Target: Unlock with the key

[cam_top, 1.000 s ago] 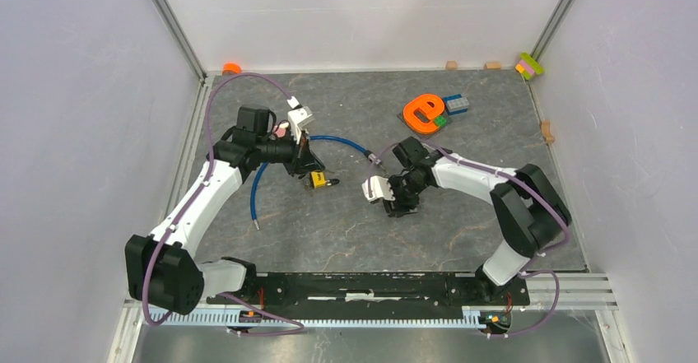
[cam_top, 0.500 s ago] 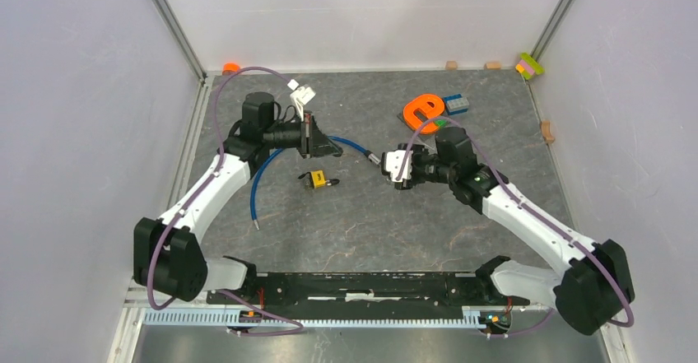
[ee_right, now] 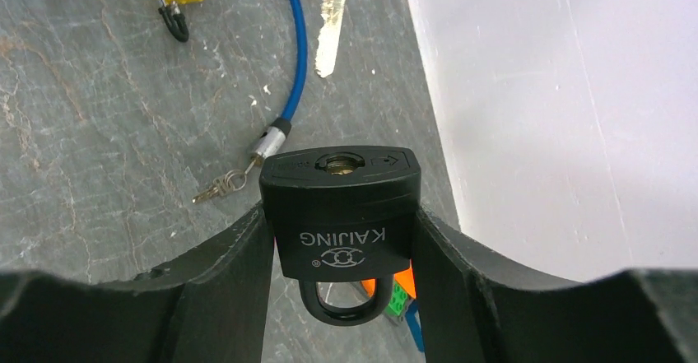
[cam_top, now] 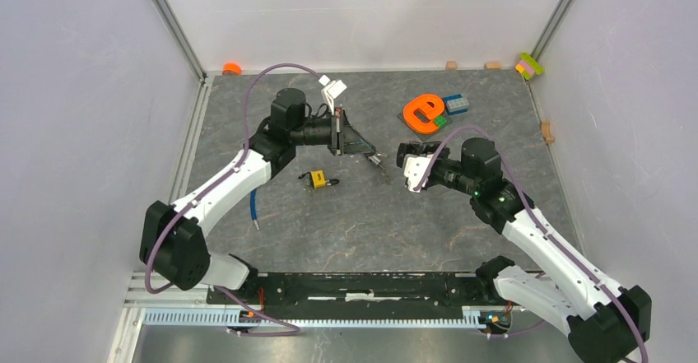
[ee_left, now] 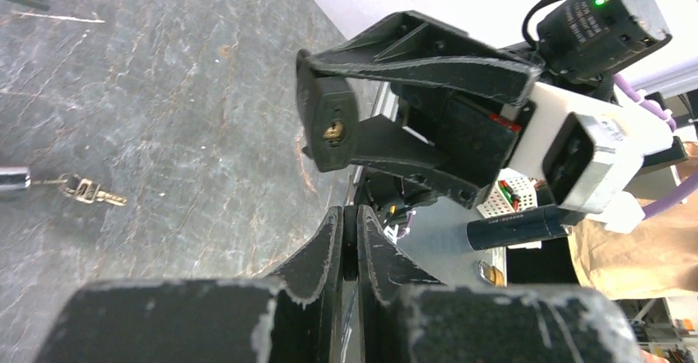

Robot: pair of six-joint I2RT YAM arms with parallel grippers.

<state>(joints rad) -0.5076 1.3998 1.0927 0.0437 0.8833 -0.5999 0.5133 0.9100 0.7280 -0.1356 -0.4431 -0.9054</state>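
While right claw (ee_left: 317,108) clamped the black block-shaped padlock (ee_right: 342,194) by its edges (rigid, probably heavy), left claw (ee_left: 350,219) was pinched shut on the thin silver key (ee_right: 332,30).

The black padlock (ee_right: 344,231), embossed KAJING, sits mid-frame in the right wrist view, gripped by its sides in the right claw (ee_right: 344,211), brass keyhole facing up-frame, shackle closed. The silver, red-headed key (ee_right: 332,25) points toward it from the top edge, apart.
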